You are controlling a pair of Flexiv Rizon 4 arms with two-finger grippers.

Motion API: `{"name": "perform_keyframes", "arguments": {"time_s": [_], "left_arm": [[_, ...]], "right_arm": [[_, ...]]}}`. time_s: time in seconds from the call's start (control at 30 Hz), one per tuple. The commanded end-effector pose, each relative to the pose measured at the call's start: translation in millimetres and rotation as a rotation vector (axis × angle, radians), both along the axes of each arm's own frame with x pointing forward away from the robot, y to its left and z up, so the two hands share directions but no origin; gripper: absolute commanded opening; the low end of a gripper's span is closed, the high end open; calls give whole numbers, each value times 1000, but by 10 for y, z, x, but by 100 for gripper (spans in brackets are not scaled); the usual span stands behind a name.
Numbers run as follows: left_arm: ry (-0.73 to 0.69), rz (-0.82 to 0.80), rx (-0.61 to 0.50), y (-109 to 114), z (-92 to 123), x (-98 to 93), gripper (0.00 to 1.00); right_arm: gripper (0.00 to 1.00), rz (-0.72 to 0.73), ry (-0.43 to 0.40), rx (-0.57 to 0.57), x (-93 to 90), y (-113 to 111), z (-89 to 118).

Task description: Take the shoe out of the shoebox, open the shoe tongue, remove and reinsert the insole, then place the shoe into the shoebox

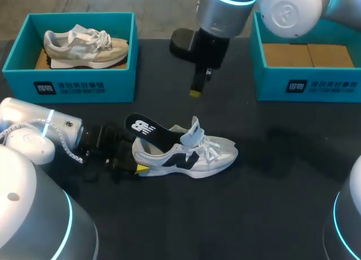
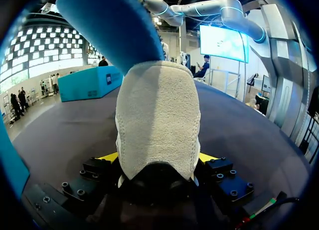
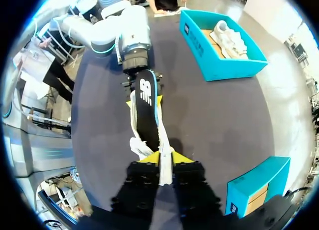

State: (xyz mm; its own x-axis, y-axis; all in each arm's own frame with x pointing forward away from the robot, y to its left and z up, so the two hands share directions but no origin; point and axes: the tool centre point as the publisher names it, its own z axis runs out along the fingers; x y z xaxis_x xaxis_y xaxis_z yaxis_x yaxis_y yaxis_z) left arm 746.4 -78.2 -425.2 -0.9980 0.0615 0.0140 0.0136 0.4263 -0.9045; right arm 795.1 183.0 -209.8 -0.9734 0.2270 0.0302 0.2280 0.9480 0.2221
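A white shoe (image 1: pixel 192 158) with black side marks lies on its sole in the middle of the dark table. A black insole (image 1: pixel 148 131) with a blue underside (image 2: pixel 109 25) sticks up out of its opening. The white tongue (image 1: pixel 194 127) is pulled up and forward. My left gripper (image 1: pixel 137 165) lies low on the table behind the shoe, shut on the grey heel (image 2: pixel 157 115) with a yellow tip on each side. My right gripper (image 1: pixel 196 92) hangs above the shoe, apart from it. Its fingers (image 3: pixel 149 157) stand slightly open, and the tongue (image 3: pixel 164 165) shows below through the gap.
A teal shoebox (image 1: pixel 22 51) at the back left holds a beige shoe (image 1: pixel 84 45). A second teal shoebox (image 1: pixel 265 74) at the back right has only brown cardboard inside. Bare table lies in front of and to the right of the white shoe.
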Motion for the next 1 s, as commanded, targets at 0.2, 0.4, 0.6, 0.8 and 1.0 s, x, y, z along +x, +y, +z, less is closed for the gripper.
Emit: {"name": "perform_keyframes", "arguments": {"time_s": [0.2, 0.4, 0.6, 0.8, 1.0], "left_arm": [[0, 0, 1, -6, -26, 9, 0], [0, 0, 1, -6, -26, 9, 0], [0, 0, 1, -6, -26, 9, 0], [0, 0, 1, -6, -26, 9, 0], [0, 0, 1, -6, -26, 9, 0]], "right_arm": [[100, 0, 11, 12, -4, 53, -71], [100, 18, 42, 33, -5, 151, -184], [100, 38, 91, 66, -19, 279, -341], [100, 63, 167, 106, -25, 400, -488], [100, 83, 230, 142, -4, 524, -660]]}}
